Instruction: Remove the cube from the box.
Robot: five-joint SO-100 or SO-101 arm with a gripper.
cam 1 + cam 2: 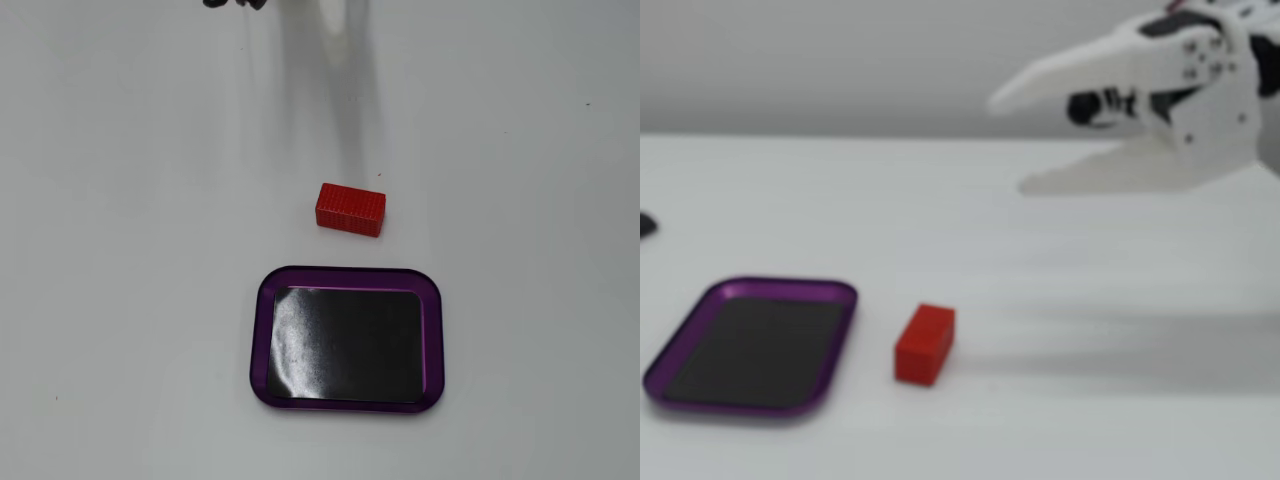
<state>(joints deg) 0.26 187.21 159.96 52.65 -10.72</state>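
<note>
1. In a fixed view from above, the small bright red rectangular cube [350, 208], its top finely dotted, lies on the plain white tabletop [120, 250] just beyond the shallow, round-cornered box [263, 340], whose glossy purple rim frames a bare, shiny black floor.

2. In a fixed view from the side, the white plastic tool [1005, 142] hangs well above the cube [924, 343], jaws apart and empty. A careless sweep could likely knock the light block back against the box [830, 350].
</note>
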